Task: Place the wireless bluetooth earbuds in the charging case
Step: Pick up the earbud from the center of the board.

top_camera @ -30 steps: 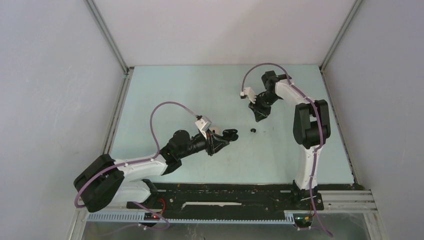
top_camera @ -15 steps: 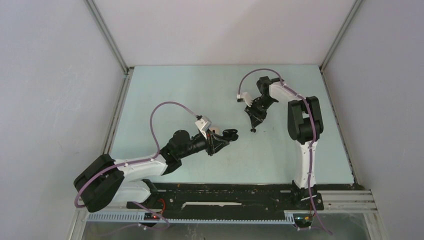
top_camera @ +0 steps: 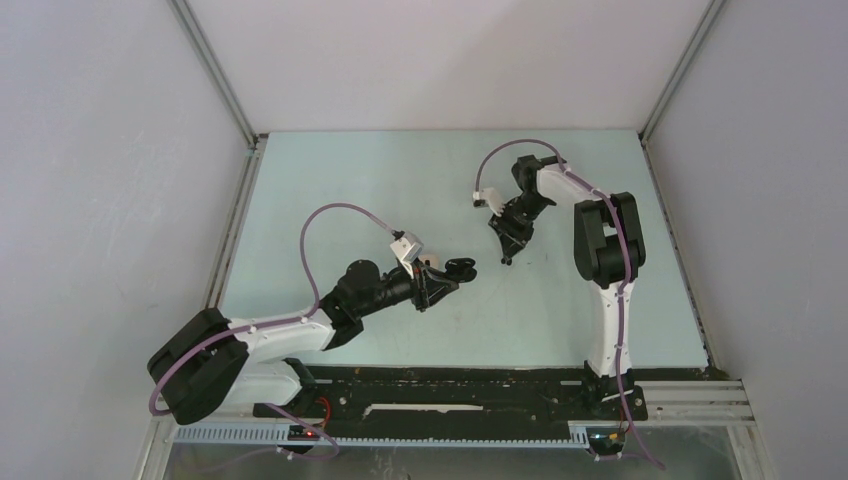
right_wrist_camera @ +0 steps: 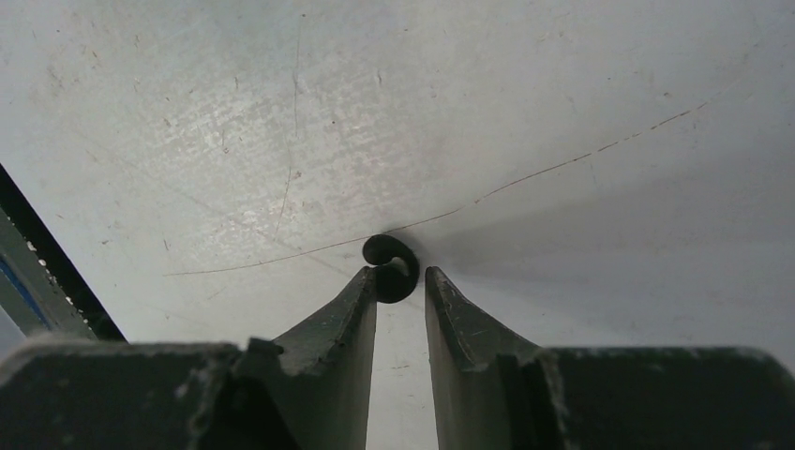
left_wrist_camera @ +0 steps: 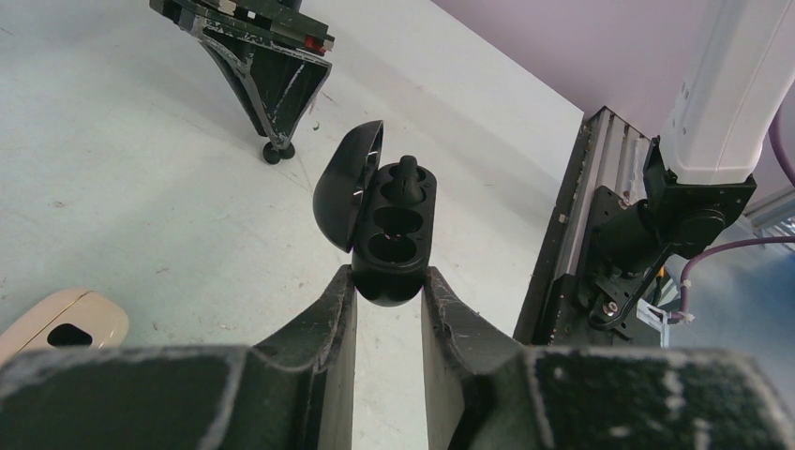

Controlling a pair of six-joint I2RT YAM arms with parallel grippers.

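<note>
Wide pale table (top_camera: 350, 180) under both arms. The left arm reaches in low from the near left, and the right arm bends down from the far right.

The left tool (left_wrist_camera: 387, 277) is clamped on the rounded bottom end of the black charging case (left_wrist_camera: 394, 230) and holds it off the table near the centre, lid swung open to the left. The right tool (right_wrist_camera: 400, 281) points down at the table at a slant, just right of the case and a little beyond it, with its jaws a narrow gap apart.

Inside the case, one black earbud (left_wrist_camera: 406, 173) sits in the socket farthest from the left tool, and the two sockets nearer to it are bare.

The loose earbud (right_wrist_camera: 392, 267), tiny and black, lies on the table right at the right tool's tips, partly between them and against the left-hand tip in the wrist view. I cannot tell if it is pinched.
</note>
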